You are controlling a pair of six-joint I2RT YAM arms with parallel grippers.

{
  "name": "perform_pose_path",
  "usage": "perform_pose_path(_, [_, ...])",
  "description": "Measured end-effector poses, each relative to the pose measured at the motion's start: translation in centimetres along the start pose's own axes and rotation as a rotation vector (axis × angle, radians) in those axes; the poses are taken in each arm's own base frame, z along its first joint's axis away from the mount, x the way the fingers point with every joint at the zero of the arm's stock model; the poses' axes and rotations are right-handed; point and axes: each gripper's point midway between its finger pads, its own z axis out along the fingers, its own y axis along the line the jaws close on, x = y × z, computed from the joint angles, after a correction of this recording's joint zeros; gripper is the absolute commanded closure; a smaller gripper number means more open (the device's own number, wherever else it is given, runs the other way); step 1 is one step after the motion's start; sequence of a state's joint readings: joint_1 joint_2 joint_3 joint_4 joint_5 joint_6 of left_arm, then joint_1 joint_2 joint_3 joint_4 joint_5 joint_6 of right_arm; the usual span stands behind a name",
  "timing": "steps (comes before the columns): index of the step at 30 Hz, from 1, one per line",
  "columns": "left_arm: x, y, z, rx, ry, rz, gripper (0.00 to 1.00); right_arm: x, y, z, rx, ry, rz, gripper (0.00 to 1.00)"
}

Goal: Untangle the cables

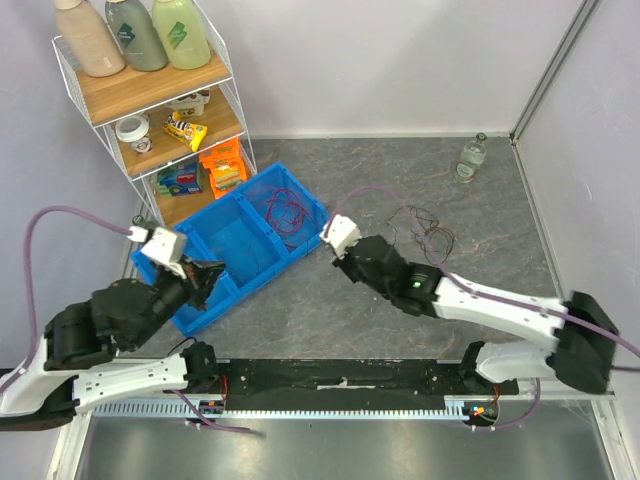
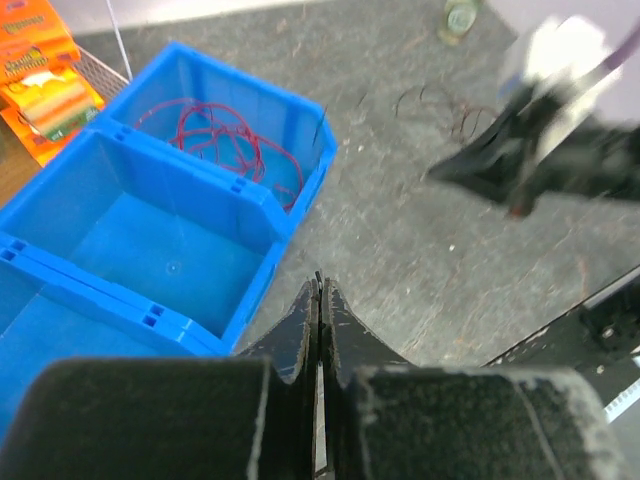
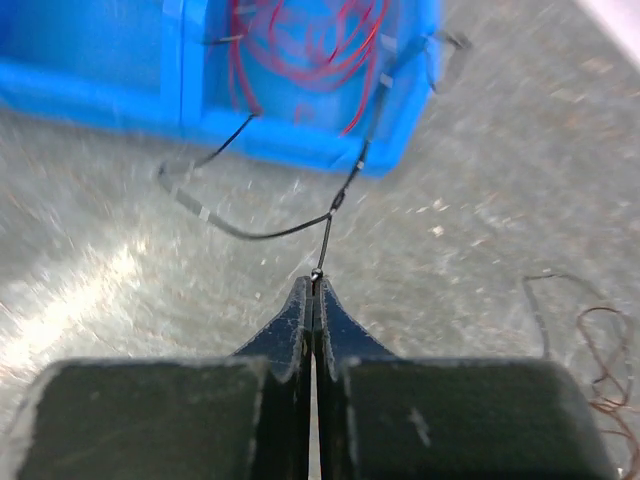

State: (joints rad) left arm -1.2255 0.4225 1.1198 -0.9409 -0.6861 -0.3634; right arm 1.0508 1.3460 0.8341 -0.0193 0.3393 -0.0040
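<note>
A bunch of red cables (image 1: 285, 212) lies in the right compartment of the blue bin (image 1: 280, 262), and also shows in the left wrist view (image 2: 225, 140) and the right wrist view (image 3: 300, 40). A loose bunch of dark cables (image 1: 428, 232) lies on the grey table right of the bin. My right gripper (image 3: 314, 280) is shut on a thin black cable (image 3: 335, 200) that runs from its tips up over the bin's wall (image 3: 300, 140). In the top view it (image 1: 336, 258) hovers just right of the bin. My left gripper (image 2: 320, 285) is shut, high beside the bin's near side (image 1: 208, 277).
A wire shelf (image 1: 150, 100) with bottles and snack packs stands at the back left, touching the bin. A small glass bottle (image 1: 472, 158) stands at the back right. A black rail (image 1: 340, 375) runs along the table's near edge. White walls close in the back and right.
</note>
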Motion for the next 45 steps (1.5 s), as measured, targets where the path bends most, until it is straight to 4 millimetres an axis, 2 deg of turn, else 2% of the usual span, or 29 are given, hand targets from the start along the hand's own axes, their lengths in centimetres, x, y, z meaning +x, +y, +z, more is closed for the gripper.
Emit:
perform_pose_path(2, [1.4, -0.5, 0.9, -0.006, 0.045, 0.033, 0.96, -2.8, -2.0, -2.5, 0.032, -0.091, 0.057, 1.00])
perform_pose_path(6, [3.7, -1.2, 2.2, -0.011, 0.120, 0.086, 0.49, -5.3, -3.3, -5.6, 0.038, -0.162, 0.083, 1.00])
perform_pose_path(8, [4.2, -1.7, 2.5, 0.003, 0.140, 0.097, 0.33, -5.6, -3.5, -6.2, 0.035, -0.156, 0.074, 1.00])
perform_pose_path(11, [4.0, -2.7, 2.6, 0.046, 0.137, 0.087, 0.21, -5.2, -3.4, -6.8, 0.014, -0.125, 0.048, 1.00])
perform_pose_path(13, [3.6, -3.4, 2.7, 0.083, 0.125, 0.080, 0.17, -4.9, -3.1, -7.2, -0.016, -0.107, 0.029, 1.00])
perform_pose_path(16, [2.6, -4.6, 2.7, 0.137, 0.094, 0.073, 0.16, -4.6, -2.3, -7.8, -0.071, -0.086, 0.008, 1.00])
perform_pose_path(21, [-0.4, -6.9, 3.7, 0.204, -0.011, 0.069, 0.13, -4.4, -0.8, -8.7, -0.177, -0.085, -0.014, 1.00])
perform_pose_path(24, [-0.9, -8.6, 5.7, 0.204, -0.024, 0.100, 0.12, -4.3, 0.1, -9.1, -0.231, -0.088, -0.020, 1.00])
perform_pose_path(27, [0.2, -10.3, 9.1, 0.188, 0.021, 0.138, 0.12, -4.3, 0.8, -9.4, -0.276, -0.089, -0.022, 1.00])
perform_pose_path(28, [0.6, -10.3, 10.3, 0.177, 0.038, 0.139, 0.12, -4.3, 1.0, -9.6, -0.291, -0.094, -0.022, 1.00])
perform_pose_path(30, [1.5, -9.7, 13.0, 0.164, 0.080, 0.120, 0.12, -4.6, 1.2, -9.9, -0.307, -0.106, -0.021, 1.00])
perform_pose_path(31, [2.2, -8.4, 14.5, 0.150, 0.098, 0.090, 0.12, -4.7, 1.3, -10.2, -0.317, -0.115, -0.020, 1.00])
perform_pose_path(34, [3.3, -5.4, 16.6, 0.145, 0.104, -0.015, 0.14, -5.2, 1.5, -10.9, -0.337, -0.140, -0.016, 1.00])
perform_pose_path(38, [3.4, -3.4, 17.8, 0.208, 0.077, -0.220, 0.12, -5.6, 1.6, -11.4, -0.353, -0.157, -0.015, 1.00])
perform_pose_path(42, [2.5, -3.3, 18.5, 0.249, 0.081, -0.400, 0.10, -5.6, 1.7, -11.4, -0.360, -0.159, -0.013, 1.00])
perform_pose_path(45, [2.2, -4.4, 18.4, 0.296, 0.105, -0.519, 0.31, -5.6, 1.8, -11.5, -0.364, -0.160, -0.013, 1.00])
